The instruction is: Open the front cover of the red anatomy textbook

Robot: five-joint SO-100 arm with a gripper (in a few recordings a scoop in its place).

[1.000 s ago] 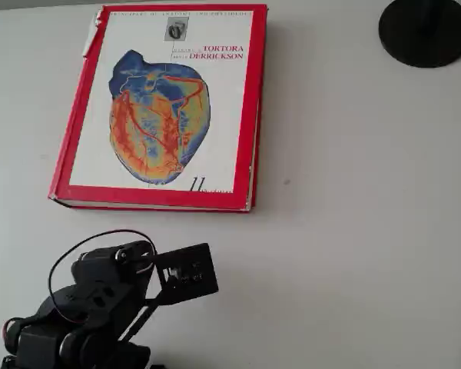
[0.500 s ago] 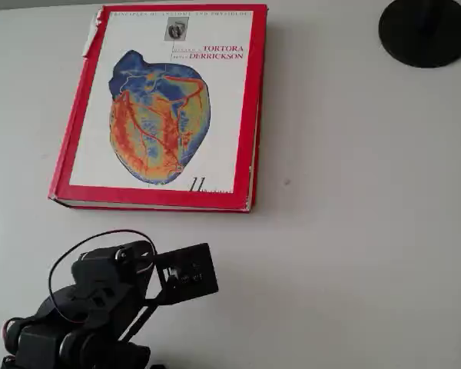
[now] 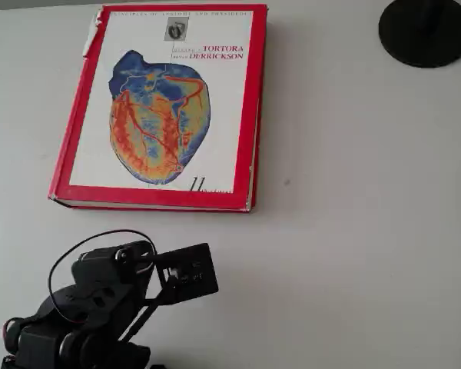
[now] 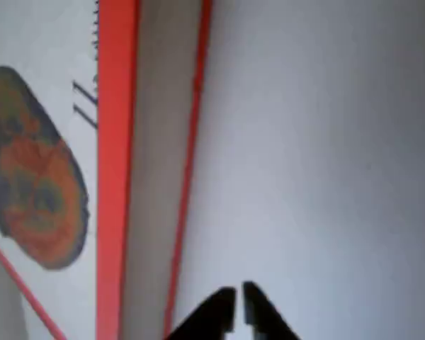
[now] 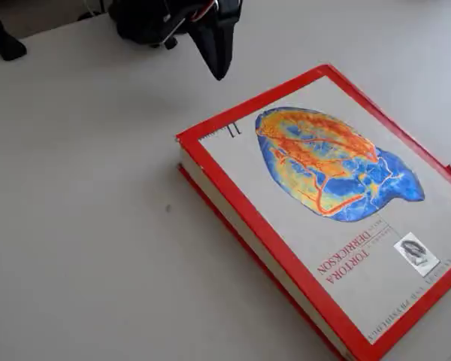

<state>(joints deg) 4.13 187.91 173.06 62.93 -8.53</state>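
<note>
Overhead view shows the red anatomy textbook (image 3: 160, 108) lying closed in the upper left of the frame on the tabletop (image 3: 353, 231), the front cover (image 3: 165, 100) flat on its pages. Nothing of the opening is done. In the wrist view the claw (image 4: 238, 306) sits at the bottom centre, tips nearly pressed together and pinching nothing, near the book's page edge but not touching it.

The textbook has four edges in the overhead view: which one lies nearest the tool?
The bottom edge of the red anatomy textbook, showing cream pages; the tool is just beyond it.
</note>
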